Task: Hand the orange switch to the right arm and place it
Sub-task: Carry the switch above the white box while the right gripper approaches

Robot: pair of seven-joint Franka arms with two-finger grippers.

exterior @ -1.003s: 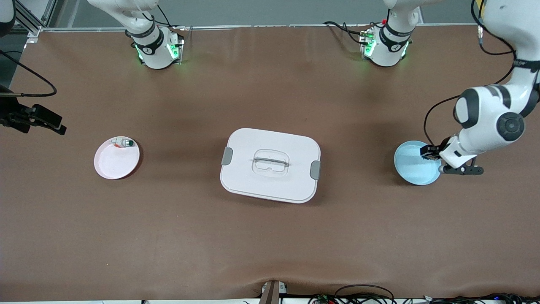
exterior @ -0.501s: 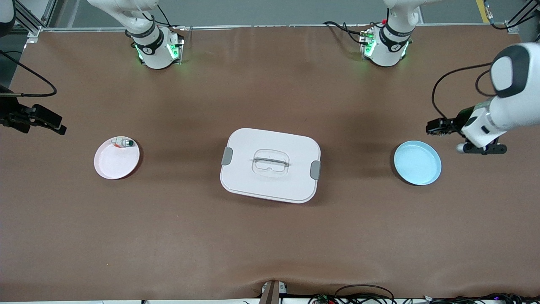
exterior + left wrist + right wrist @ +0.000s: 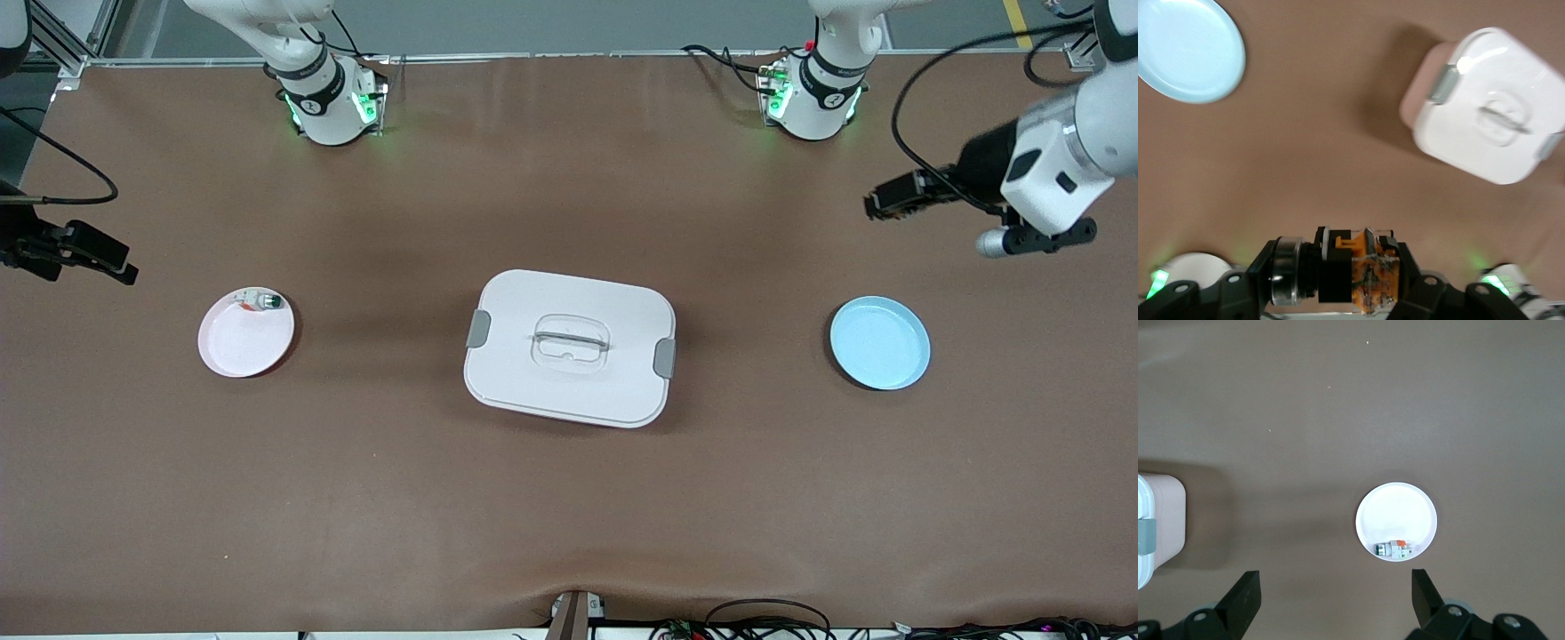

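Left gripper (image 3: 1361,277) pinches the orange switch (image 3: 1368,275) in the air near the bench edge at the left arm's end; we judge it light, rigid and tiny, so grip its free black end; the right gripper (image 3: 1335,597) waits open above the white plate (image 3: 1396,522).

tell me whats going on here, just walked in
The left claw is shut on the orange switch, holding it up in the air over the bare table near the left arm's end. The blue plate lies empty, nearer the front camera. The right claw waits open, high over the right arm's end, looking down on a white plate that holds a small white part. A closed white box sits mid-table. No handover has begun yet.
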